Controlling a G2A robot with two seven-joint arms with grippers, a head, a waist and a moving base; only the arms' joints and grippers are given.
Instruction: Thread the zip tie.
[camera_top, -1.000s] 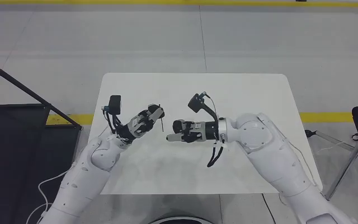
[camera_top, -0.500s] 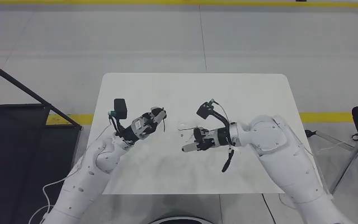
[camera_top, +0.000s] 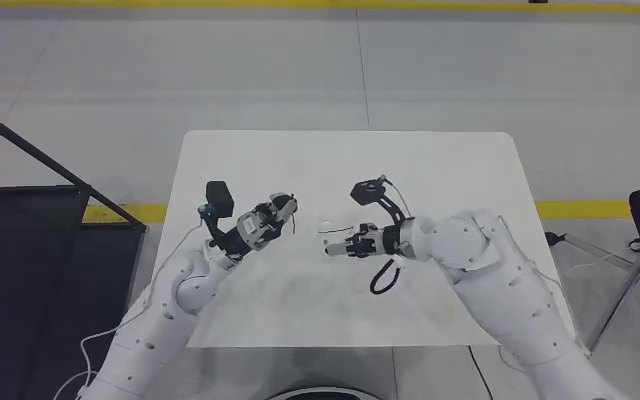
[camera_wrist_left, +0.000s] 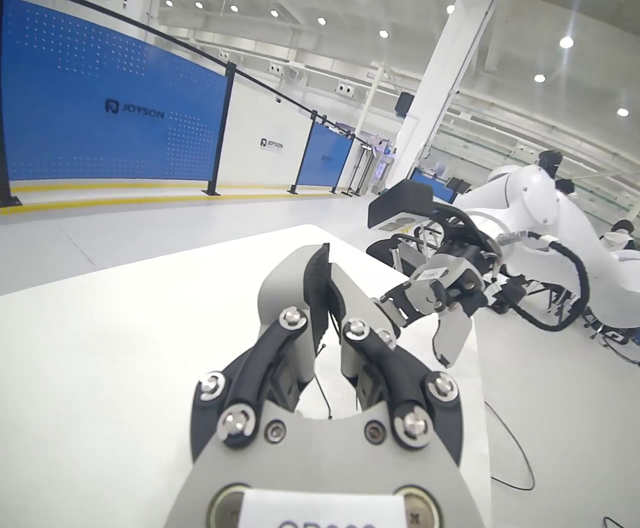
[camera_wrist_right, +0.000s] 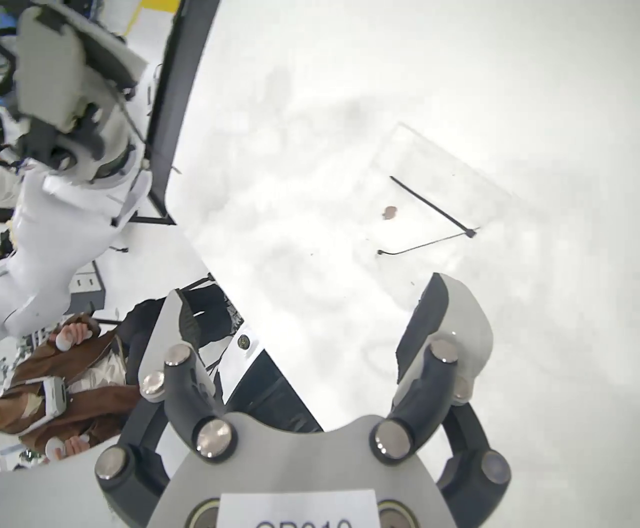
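Left gripper (camera_wrist_left: 327, 265) clenched on zip tie (camera_wrist_left: 322, 385); right gripper (camera_wrist_right: 307, 292) released near second zip tie (camera_wrist_right: 430, 205).

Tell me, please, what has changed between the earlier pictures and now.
The right gripper, open, drew back from the left gripper toward its own side, dipped nearer the robot, then came partway back. The left gripper shifted only slightly and stays shut on the zip tie.

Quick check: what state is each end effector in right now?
Left end effector: closed on a zip tie.
Right end effector: open, holding nothing.
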